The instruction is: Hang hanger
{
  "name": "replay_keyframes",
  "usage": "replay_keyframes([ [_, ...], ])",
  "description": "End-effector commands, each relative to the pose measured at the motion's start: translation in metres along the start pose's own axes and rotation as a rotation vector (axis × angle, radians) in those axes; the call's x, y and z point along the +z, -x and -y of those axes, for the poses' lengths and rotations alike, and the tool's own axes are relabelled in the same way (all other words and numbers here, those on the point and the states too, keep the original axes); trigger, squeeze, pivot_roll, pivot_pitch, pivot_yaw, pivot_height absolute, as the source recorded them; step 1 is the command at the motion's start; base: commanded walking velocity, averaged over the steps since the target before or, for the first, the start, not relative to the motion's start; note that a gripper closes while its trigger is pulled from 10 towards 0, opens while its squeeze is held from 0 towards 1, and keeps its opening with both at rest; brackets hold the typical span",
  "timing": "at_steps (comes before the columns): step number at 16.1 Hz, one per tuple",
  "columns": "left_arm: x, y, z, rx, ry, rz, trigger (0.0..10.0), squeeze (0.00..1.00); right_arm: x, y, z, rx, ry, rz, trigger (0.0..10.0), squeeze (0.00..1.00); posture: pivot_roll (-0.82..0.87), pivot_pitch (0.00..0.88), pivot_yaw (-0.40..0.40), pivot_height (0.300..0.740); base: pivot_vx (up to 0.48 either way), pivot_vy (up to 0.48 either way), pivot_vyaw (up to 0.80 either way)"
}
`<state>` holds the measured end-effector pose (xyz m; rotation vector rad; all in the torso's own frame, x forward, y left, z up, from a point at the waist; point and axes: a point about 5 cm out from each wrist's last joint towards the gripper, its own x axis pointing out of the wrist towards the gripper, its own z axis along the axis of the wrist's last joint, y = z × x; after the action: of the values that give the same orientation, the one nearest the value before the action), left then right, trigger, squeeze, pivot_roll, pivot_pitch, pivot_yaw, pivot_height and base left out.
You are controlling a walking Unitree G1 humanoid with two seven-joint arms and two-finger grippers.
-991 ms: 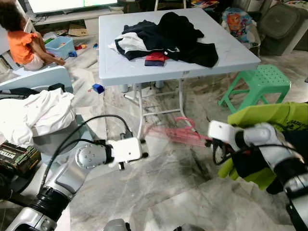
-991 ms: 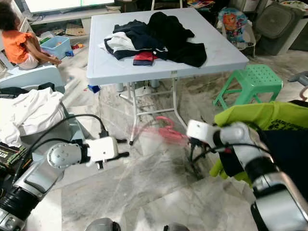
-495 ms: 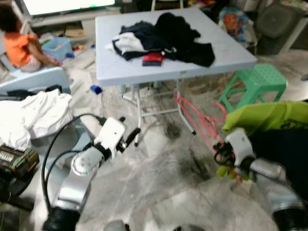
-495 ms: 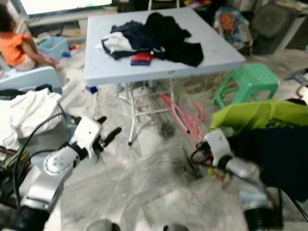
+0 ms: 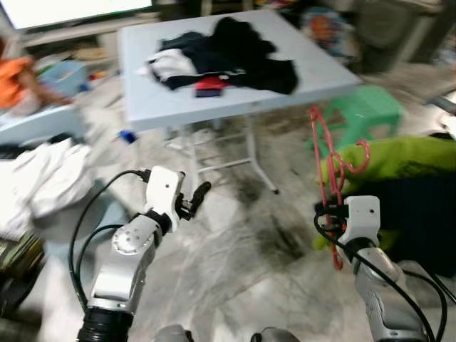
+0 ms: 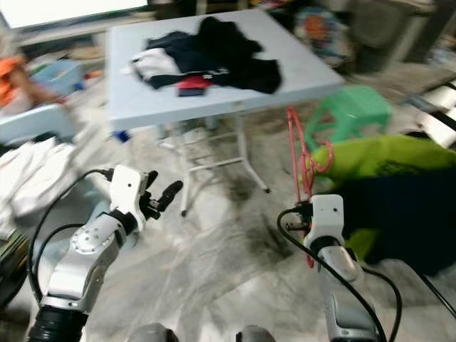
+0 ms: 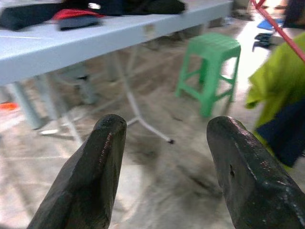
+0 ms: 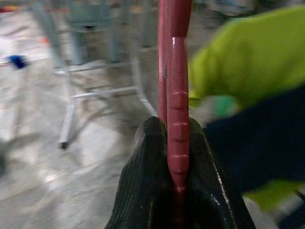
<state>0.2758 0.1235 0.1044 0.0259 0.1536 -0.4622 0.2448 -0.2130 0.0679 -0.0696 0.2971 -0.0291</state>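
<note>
Hanger (image 5: 328, 165), pink and thin, stands nearly upright at the right of the frame, its hook curling toward the lime-green cloth, and its lower part is clamped in the right hand. Going from the left edge: a heap of white cloth (image 5: 39, 178) lies at the middle left over a pale seat, with an orange-clad person blurred at the upper left. Next comes the left hand (image 5: 194, 199), raised at centre left over the marble floor (image 5: 242, 271); in its wrist view its two black fingers (image 7: 97, 176) stand well apart with nothing between them, pointing toward the table legs and a green stool (image 7: 212, 67). Behind it, at the upper centre, the grey tabletop (image 5: 142, 100) carries a pile of dark clothes (image 5: 235, 57) with a white piece and a small red item beside it; its folding metal legs stand between the two arms. Right of the table, the green stool (image 5: 363, 110) sits on the floor just behind the hanger. The right hand (image 5: 326, 214) is at the lower right, its fingers (image 8: 143, 191) pressed together on the hanger's red stem, which runs straight up between them. Touching or just beside the hanger at the far right hangs a lime-green garment (image 5: 399, 160) over a dark navy one (image 5: 420, 214); whether the hook touches the green cloth cannot be told.
</note>
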Motion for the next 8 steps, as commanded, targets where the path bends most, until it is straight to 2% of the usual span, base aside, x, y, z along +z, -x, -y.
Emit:
replay_keyframes([
  [1,0.0051,0.0012,-0.0053,0.021,-0.003,0.005,10.0,0.0,0.0083,0.0017,-0.0007,-0.032,-0.012,0.037,10.0,0.0,-0.06,0.0,0.009,0.74,0.0,0.48,-0.8],
  [6,0.0087,-0.0012,-0.0009,-0.007,0.003,0.005,10.0,0.0,0.0124,0.0025,0.0009,-0.089,-0.024,0.053,10.0,0.0,-0.06,0.0,0.006,0.74,0.0,0.48,-0.8],
  [8,0.0092,-0.0012,0.0009,-0.022,0.013,0.008,10.0,0.0,0.016,0.0038,0.0053,-0.151,-0.025,0.079,10.0,0.0,-0.06,0.0,0.003,0.74,0.0,0.48,-0.8],
])
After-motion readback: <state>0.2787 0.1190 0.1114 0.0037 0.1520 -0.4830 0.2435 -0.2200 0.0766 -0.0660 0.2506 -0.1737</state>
